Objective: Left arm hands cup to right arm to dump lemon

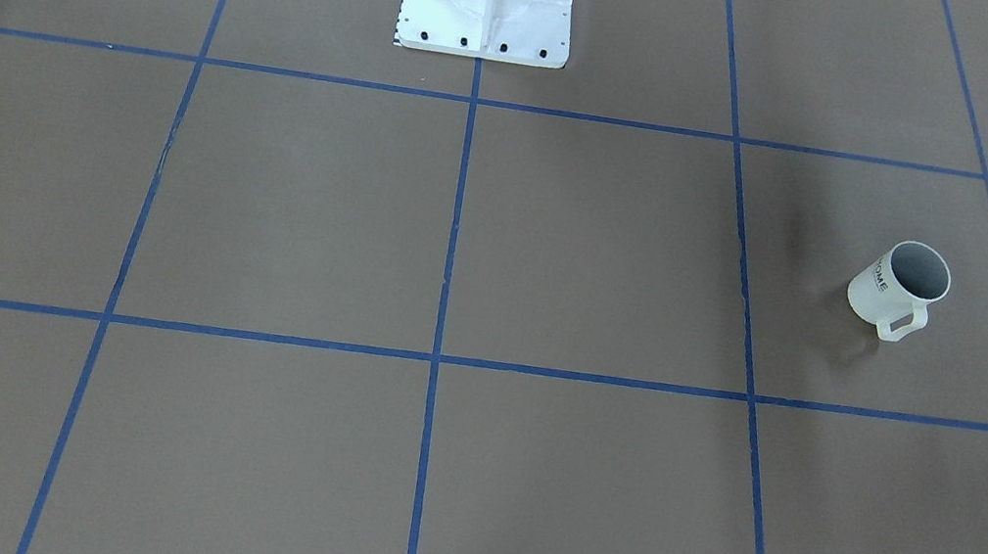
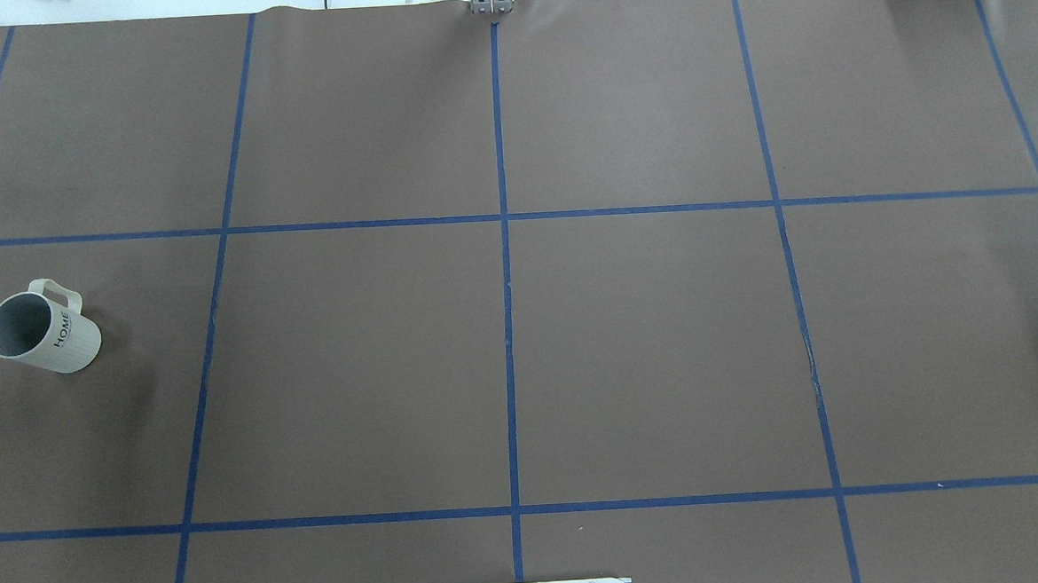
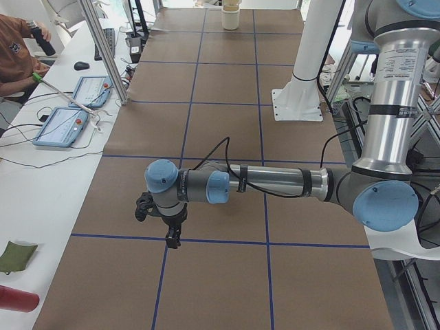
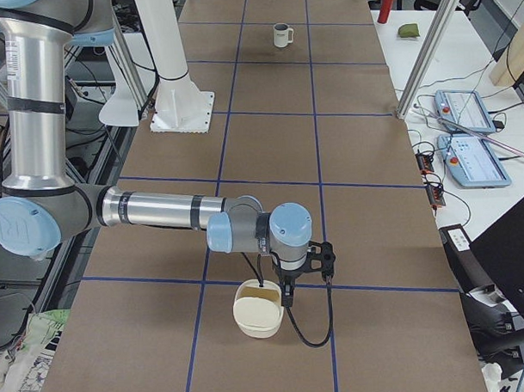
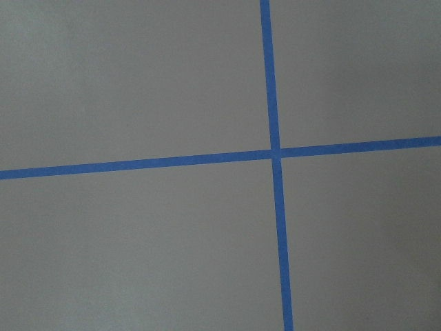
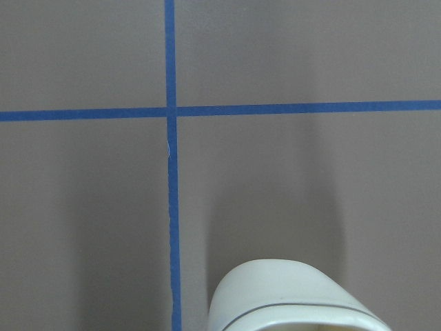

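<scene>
The white "HOME" cup [image 1: 899, 287] stands upright on the brown table on my left side, handle away from the robot; it also shows in the overhead view [image 2: 41, 330] and small in the right side view [image 4: 281, 34] [image 3: 230, 14]. Its inside looks grey; no lemon shows in any view. My left gripper [image 3: 171, 239] hangs over a blue tape crossing, far from the cup; it is open. My right gripper [image 4: 287, 297] hangs just above a cream bowl [image 4: 256, 311]; it is open too. Neither wrist view shows fingers.
The cream bowl's rim shows at the bottom of the right wrist view [image 6: 296, 298]. The white robot base [image 1: 487, 8] stands mid-table. Side benches hold control tablets [image 4: 462, 113], a red bottle [image 3: 17, 299] and a green pouch [image 3: 14, 254]. An operator [image 3: 17, 48] sits by the left bench.
</scene>
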You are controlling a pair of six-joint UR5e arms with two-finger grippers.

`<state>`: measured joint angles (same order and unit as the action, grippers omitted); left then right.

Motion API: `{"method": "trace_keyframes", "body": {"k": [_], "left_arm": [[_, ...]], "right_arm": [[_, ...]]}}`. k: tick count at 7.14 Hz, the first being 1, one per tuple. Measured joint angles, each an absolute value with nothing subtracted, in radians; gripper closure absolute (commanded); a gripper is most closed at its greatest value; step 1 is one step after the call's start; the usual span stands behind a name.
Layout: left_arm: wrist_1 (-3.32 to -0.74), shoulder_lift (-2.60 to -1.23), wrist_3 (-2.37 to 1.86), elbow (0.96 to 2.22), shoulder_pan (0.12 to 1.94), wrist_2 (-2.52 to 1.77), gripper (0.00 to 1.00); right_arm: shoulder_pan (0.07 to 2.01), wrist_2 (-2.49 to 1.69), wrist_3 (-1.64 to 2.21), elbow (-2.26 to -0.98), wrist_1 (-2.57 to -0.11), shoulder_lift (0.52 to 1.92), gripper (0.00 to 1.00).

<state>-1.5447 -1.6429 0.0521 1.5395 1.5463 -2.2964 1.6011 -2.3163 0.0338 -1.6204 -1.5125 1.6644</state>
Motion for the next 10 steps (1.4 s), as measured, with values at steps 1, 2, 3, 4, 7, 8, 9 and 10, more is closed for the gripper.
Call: {"method": "trace_keyframes", "body": {"k": [1,2,3,4,7,8,9,10], "left_arm": [[-1.545,-1.643,0.053,1.539,1.546,-2.296,0.0],[-1.547,-1.646,0.054,1.54,1.546,-2.287,0.0],[-1.549,-1.653,0.055,1.542,1.546,-2.259,0.0],[-1.558,-1.659,0.057,1.544,1.546,-2.234,0.0],[-1.644,-1.666,0.024,1.578,1.521,-2.224,0.0],[-1.654,-1.667,-0.026,1.627,1.483,-2.227,0.0],[-1.657,-1.668,-0.133,1.675,1.445,-2.25,0.0],[-1.659,-1.662,-0.277,1.721,1.4,-2.287,0.0]], "right_arm": [[1.601,-2.316,0.034,-1.622,-1.513,1.664,0.0],[1.601,-2.316,0.034,-1.624,-1.512,1.663,0.0],[1.601,-2.317,0.035,-1.625,-1.513,1.662,0.0],[1.601,-2.317,0.035,-1.626,-1.513,1.661,0.0],[1.601,-2.318,0.035,-1.637,-1.513,1.65,0.0],[1.601,-2.318,0.035,-1.644,-1.513,1.65,0.0],[1.601,-2.318,0.035,-1.651,-1.512,1.649,0.0],[1.601,-2.318,0.035,-1.656,-1.513,1.649,0.0]]}}
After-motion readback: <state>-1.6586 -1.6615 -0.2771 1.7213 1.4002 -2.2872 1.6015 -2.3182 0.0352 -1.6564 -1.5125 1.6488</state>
